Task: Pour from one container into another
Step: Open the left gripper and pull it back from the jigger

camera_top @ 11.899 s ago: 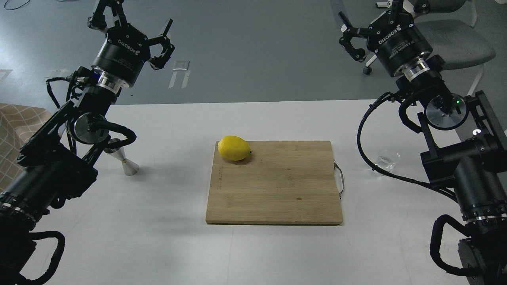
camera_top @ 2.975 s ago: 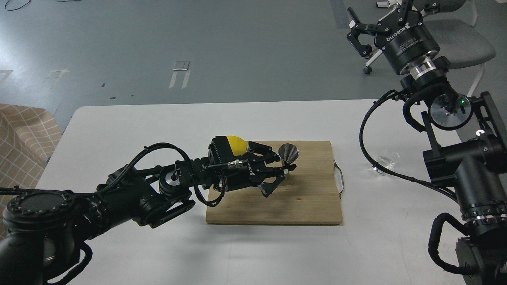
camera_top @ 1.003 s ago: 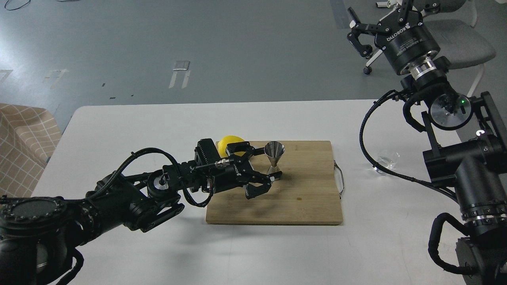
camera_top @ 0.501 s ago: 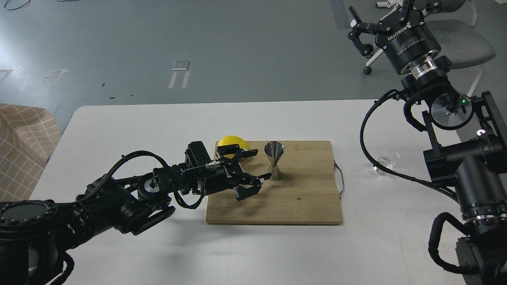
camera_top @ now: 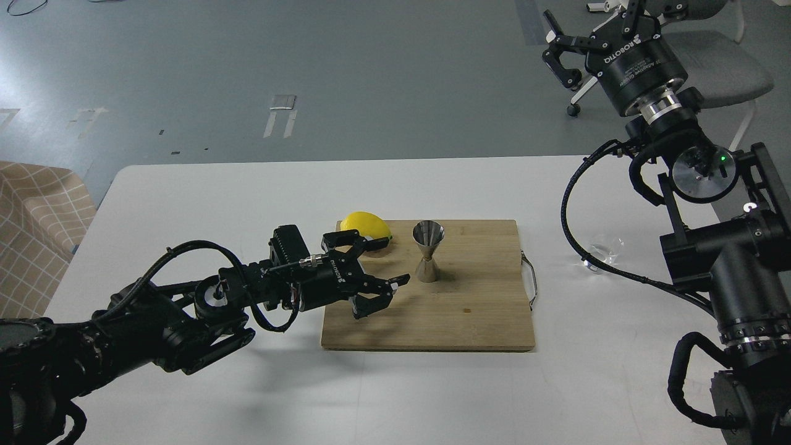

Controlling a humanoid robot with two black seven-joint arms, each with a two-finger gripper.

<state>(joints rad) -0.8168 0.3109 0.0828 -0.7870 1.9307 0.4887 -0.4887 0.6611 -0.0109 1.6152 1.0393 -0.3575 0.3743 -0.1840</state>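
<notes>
The steel jigger [camera_top: 427, 251] stands upright on the wooden cutting board [camera_top: 457, 309], right of the lemon [camera_top: 367, 225]. My left gripper [camera_top: 383, 262] hovers low over the board's left part, open and empty, a short gap left of the jigger. The clear glass cup [camera_top: 603, 253] sits on the white table right of the board, partly behind my right arm's cable. My right gripper [camera_top: 559, 46] is raised high at the back right, open, holding nothing.
The board has a metal handle [camera_top: 529, 278] on its right edge. The white table [camera_top: 247, 198] extends around the board. A beige checked cloth [camera_top: 37, 216] lies off the table's left side; an office chair [camera_top: 710, 68] stands behind.
My left gripper has let go of the jigger, leaving it upright on the board, and drawn back to the left. The right arm barely moved.
</notes>
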